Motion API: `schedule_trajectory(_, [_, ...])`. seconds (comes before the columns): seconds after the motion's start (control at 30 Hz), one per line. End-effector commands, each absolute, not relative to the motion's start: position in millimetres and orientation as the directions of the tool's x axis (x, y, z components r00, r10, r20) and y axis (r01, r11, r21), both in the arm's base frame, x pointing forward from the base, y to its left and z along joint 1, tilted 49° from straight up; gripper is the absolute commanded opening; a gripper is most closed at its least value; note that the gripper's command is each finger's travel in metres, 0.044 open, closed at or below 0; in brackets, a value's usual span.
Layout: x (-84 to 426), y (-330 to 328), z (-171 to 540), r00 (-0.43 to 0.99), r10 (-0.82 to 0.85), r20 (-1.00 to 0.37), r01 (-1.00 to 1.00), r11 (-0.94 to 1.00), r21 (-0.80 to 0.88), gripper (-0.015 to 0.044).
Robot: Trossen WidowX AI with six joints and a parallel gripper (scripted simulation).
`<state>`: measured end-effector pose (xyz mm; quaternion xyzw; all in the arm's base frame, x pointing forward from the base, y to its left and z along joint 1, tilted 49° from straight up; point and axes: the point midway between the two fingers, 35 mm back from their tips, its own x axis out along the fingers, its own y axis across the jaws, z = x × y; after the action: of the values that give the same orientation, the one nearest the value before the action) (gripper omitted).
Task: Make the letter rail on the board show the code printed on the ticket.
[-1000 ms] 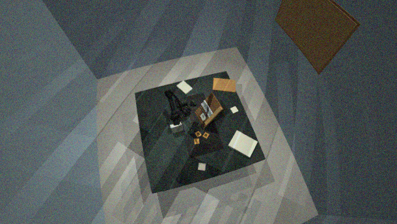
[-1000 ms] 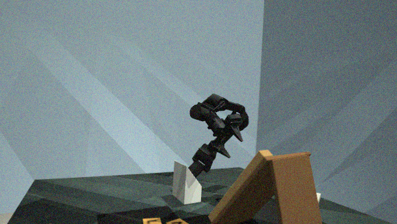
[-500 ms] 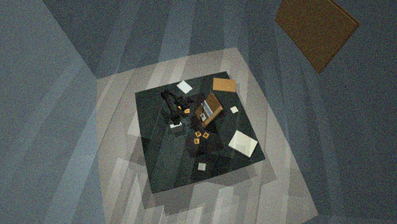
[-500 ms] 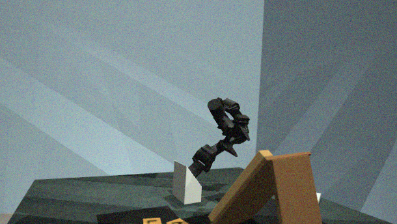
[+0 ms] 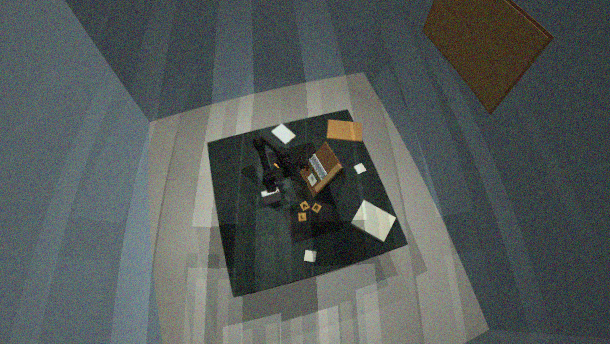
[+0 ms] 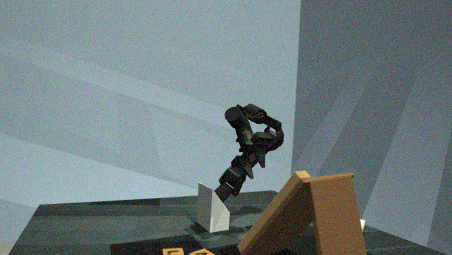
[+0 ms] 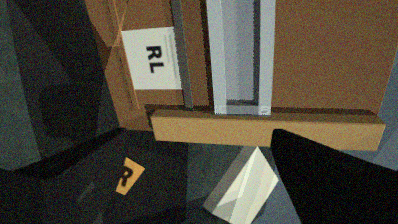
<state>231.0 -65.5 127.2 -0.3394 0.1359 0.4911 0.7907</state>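
Observation:
My gripper (image 6: 256, 172) (image 7: 200, 137) is open and empty, raised above the sloped wooden board (image 6: 276, 215) (image 5: 331, 159) (image 7: 325, 60). The grey rail (image 5: 317, 166) (image 7: 216, 60) on the board shows no tile in the part seen in the wrist view. The white ticket (image 7: 152, 75) (image 5: 312, 179) beside the rail reads RL. Four orange letter tiles, three together (image 5: 316, 207) and one partly under the arm, lie on the counter off the board. The wrist view shows a tile marked R (image 7: 135, 170) beyond the wooden ledge. The other letters are too small to read surely.
A pale block (image 7: 245, 190) shows beyond the ledge (image 7: 220, 130). A white wedge-like block (image 6: 218, 219) stands near the arm's base. On the dark counter (image 5: 270, 250) also lie a large cream block (image 5: 374, 221), an orange block (image 5: 344, 130) and several small white items.

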Motion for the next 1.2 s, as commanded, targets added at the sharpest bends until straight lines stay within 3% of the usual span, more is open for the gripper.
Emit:
schedule_trajectory(0.0, [238.8,-84.2,86.2,0.392,0.694,-0.604,-0.916,0.239,-0.321,0.0340])
schedule_trajectory(0.33, [235.4,-112.0,-39.8,0.136,0.719,-0.682,-0.991,0.107,-0.086,0.0340])
schedule_trajectory(0.67, [193.9,-101.6,-172.7,-0.142,0.723,-0.676,-0.988,-0.061,0.143,0.0340])
schedule_trajectory(1.17, [186.6,-79.4,-197.2,-0.161,0.723,-0.672,-0.985,-0.074,0.157,0.0340])
